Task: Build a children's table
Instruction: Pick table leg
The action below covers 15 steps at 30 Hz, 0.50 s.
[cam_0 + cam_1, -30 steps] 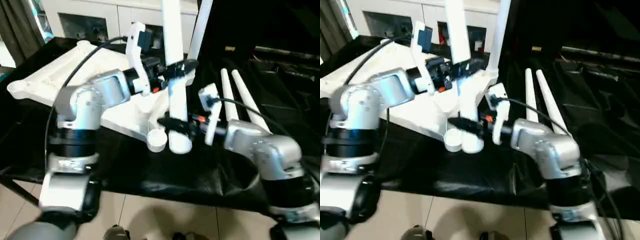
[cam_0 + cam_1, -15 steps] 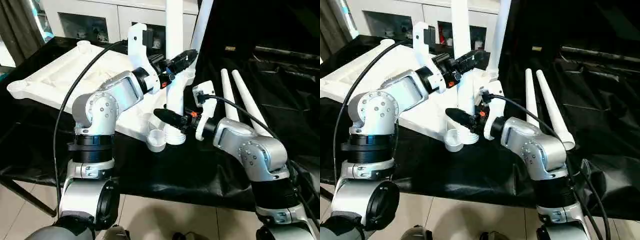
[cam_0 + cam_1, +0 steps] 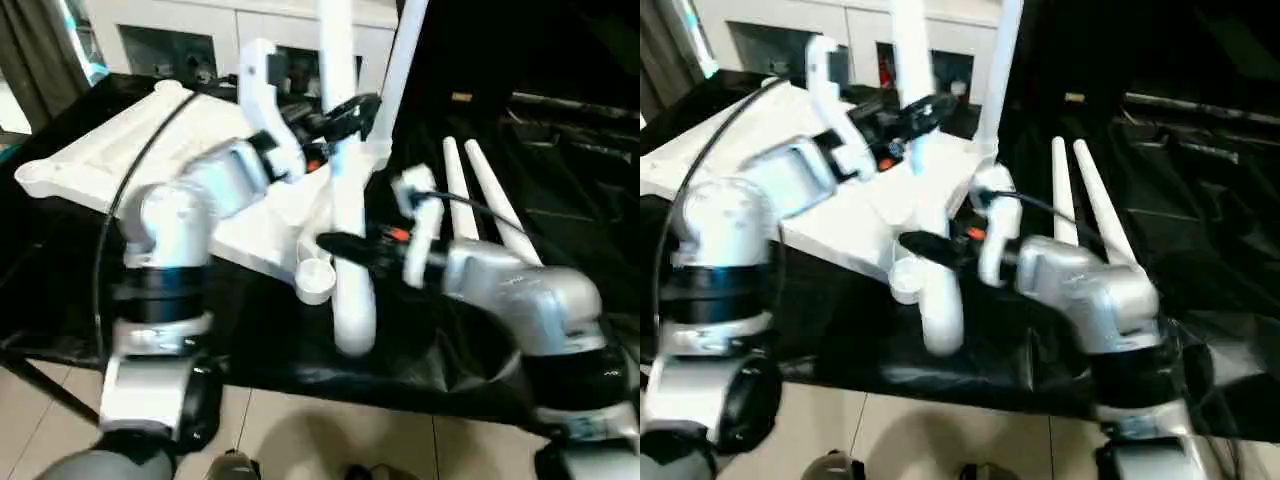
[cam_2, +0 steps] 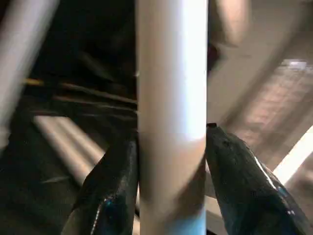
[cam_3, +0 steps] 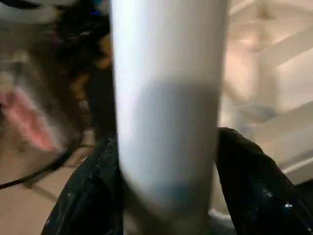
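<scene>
**One leg standing, one in hand, two waiting**

The tabletop (image 3: 120,150) lay upside down on the black-draped table (image 3: 260,340), its ribbed underside up, reaching away to the left of both tools. One leg (image 3: 400,60) already stood upright in a corner socket just beyond the left tool (image 3: 350,108). A second leg (image 3: 345,200) was held near vertical by both tools: the left tool's fingers (image 4: 234,166) pressed its shaft on either side higher up, and the right tool (image 3: 335,243) was closed around it lower down. Its thick end hung below the right tool, short of the table's front edge, with the empty near-corner socket (image 3: 313,275) just to the left of the right tool. Two more legs (image 3: 470,190) lay side by side beyond the right arm. So, by my reading, three legs remained to be seated.

Room was tight: the standing leg rose close behind the held one, while open space lay toward the front edge.
</scene>
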### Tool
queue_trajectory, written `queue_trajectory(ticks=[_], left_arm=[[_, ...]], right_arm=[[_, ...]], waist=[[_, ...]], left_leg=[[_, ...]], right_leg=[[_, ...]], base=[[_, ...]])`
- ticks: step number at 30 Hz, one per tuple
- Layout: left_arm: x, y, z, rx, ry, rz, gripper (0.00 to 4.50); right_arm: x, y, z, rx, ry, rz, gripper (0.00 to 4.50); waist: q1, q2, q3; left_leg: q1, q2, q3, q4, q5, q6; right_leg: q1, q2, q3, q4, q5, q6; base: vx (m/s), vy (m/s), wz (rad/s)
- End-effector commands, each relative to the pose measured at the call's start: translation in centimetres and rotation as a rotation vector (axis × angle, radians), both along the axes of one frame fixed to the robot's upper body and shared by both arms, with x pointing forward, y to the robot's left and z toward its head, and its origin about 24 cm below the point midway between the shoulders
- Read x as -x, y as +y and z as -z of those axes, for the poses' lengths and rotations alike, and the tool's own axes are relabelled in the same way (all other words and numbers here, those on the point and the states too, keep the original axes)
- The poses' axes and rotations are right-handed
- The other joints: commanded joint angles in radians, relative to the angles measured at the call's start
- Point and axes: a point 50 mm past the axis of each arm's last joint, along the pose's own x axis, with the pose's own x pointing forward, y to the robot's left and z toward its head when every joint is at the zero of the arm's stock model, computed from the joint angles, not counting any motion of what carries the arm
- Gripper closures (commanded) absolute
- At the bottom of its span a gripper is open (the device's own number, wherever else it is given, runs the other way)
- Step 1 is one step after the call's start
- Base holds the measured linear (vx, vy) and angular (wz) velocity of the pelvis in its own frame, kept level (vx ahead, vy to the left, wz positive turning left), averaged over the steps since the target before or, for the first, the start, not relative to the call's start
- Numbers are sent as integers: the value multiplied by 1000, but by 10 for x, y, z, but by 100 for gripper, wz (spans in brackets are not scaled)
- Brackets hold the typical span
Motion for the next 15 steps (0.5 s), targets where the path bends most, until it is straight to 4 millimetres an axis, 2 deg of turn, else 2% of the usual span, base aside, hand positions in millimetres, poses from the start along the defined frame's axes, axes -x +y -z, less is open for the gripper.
queue_trajectory(ticks=[1, 4, 5, 7, 8, 9, 10, 11, 13, 15], left_arm=[[10, -4, -4, 29, -23, 116, 249], [8, -5, -3, 39, -7, 103, 258], [7, -5, -3, 36, -7, 89, 269], [-3, -6, 2, 16, 3, -14, 286], [-4, -6, 3, 19, 12, -20, 287], [-6, -7, 5, 10, 20, -32, 287], [-7, -7, 6, 5, 23, -37, 290], [-8, -6, 8, -9, 24, -37, 292], [-11, -3, 9, -21, 23, -55, 294], [-12, 1, 7, -17, 17, -65, 294]], right_arm=[[1, -4, -11, -40, -13, -23, 175], [1, -4, -10, -54, 19, -13, 175], [0, -5, -9, -47, 25, 5, 175], [-5, -11, -6, -42, 37, 80, 203], [-7, -13, -6, -50, 40, 94, 210], [-7, -14, -7, -53, 37, 95, 213], [-7, -14, -7, -54, 37, 95, 223], [-8, -14, -6, -45, 33, 95, 236], [-7, -13, -6, -34, 25, 95, 252], [-8, -12, -7, -35, 21, 106, 261]], waist=[[2, -2, -83], [2, 0, -82], [2, -4, -81], [2, -3, -80], [3, 1, -80], [3, 4, -82], [3, 2, -82], [5, 8, -83], [4, 4, -85], [4, 6, -85]], left_leg=[[14, 9, 2, -64, -138, -7], [13, 10, 0, -66, -147, -16], [13, 10, 0, -66, -148, -15], [13, 10, 0, -67, -154, -21], [14, 9, 0, -67, -154, -23], [17, 7, 1, -66, -166, -25], [17, 7, 0, -67, -165, -26], [14, 6, -3, -68, -156, -27], [13, 7, -3, -68, -149, -28], [12, 8, -4, -69, -141, -28]], right_leg=[[65, -65, 37, -78, -328, -82], [67, -65, 36, -77, -332, -88], [67, -66, 36, -79, -343, -83], [66, -66, 36, -86, -374, -64], [66, -66, 35, -87, -384, -57], [63, -64, 34, -94, -410, -34], [64, -64, 34, -92, -409, -30], [66, -64, 33, -91, -403, -25], [67, -63, 33, -88, -379, -26], [68, -64, 34, -83, -346, -43]], base=[[0, 0, 0], [0, 0, 0], [0, 0, 0], [0, 0, 0], [0, 0, 0], [0, 0, 0], [0, 0, 0], [0, 0, 0], [0, 0, 0], [0, 0, 0]])
